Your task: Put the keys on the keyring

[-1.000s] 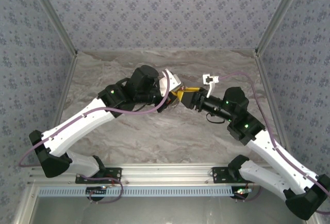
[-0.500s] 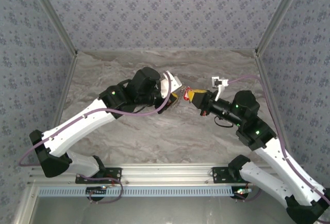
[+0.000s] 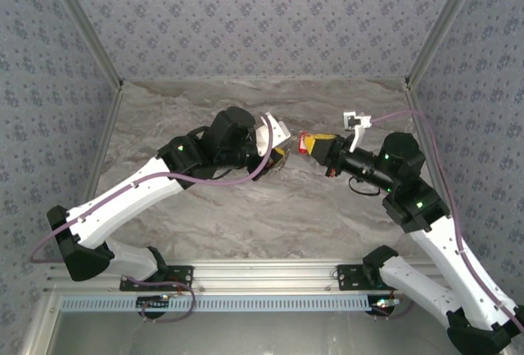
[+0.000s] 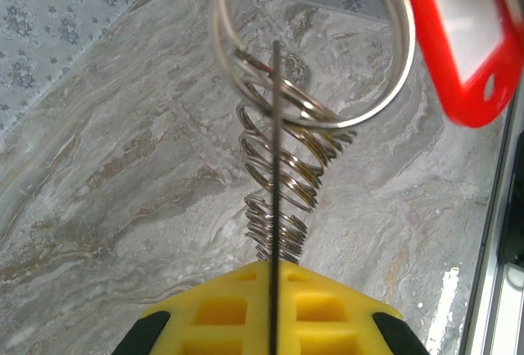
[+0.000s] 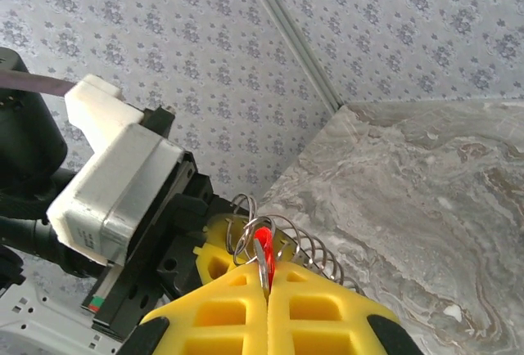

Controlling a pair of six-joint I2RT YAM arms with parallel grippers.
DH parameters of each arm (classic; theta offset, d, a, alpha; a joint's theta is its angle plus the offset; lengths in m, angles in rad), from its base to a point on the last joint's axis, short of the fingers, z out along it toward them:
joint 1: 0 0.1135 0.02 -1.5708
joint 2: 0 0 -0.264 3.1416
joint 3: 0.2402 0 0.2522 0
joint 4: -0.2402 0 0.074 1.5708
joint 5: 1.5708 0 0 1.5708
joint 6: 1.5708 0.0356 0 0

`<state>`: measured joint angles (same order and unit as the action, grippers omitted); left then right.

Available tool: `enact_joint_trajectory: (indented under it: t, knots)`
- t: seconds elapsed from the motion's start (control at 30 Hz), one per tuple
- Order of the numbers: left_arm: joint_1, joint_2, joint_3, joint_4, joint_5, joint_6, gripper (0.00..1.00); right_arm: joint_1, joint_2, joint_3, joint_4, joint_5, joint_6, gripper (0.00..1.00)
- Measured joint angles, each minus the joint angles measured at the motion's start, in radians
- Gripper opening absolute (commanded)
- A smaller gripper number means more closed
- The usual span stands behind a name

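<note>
From above, the left gripper (image 3: 281,159) and the right gripper (image 3: 308,144) point at each other, tips near, with the red-headed key (image 3: 303,139) at the right one's tips.

In the left wrist view, the left gripper (image 4: 272,269) is pressed together on the keyring (image 4: 299,195). Its chain runs ahead to a large loop, and the key (image 4: 458,97) is just right of that.

In the right wrist view, the right gripper (image 5: 266,277) pinches the key (image 5: 262,244), with the keyring (image 5: 307,250) coils at its tips.

The worktop (image 3: 246,224) is a flat slab with a grey and beige marble pattern, closed in at the back and both sides by walls (image 3: 246,20) of flowered grey paper, with a metal rail (image 3: 270,271) along its near edge.
</note>
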<state>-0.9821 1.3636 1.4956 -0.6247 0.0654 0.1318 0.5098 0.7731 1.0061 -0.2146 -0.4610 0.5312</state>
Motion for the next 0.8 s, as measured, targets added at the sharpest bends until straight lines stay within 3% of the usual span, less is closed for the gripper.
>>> enact_joint_trajectory:
  t: [0.23, 0.6, 0.67, 0.73, 0.8]
  knots:
    - [0.0, -0.026, -0.024, 0.032, -0.011, -0.001, 0.0, -0.021, 0.011, 0.012, 0.003, -0.078, -0.001, 0.0]
    - [-0.006, -0.068, -0.084, 0.116, 0.015, -0.013, 0.0, -0.021, -0.008, -0.009, 0.039, -0.078, 0.002, 0.0]
    - [-0.006, -0.076, -0.102, 0.14, 0.037, -0.023, 0.11, -0.021, -0.008, -0.009, 0.039, -0.064, 0.001, 0.0]
    - [-0.005, -0.091, -0.122, 0.158, 0.054, -0.045, 0.29, -0.024, -0.007, -0.005, 0.038, -0.034, -0.003, 0.0]
    - [0.005, -0.115, -0.136, 0.159, 0.067, -0.063, 0.38, -0.041, 0.002, 0.016, 0.029, -0.003, -0.02, 0.0]
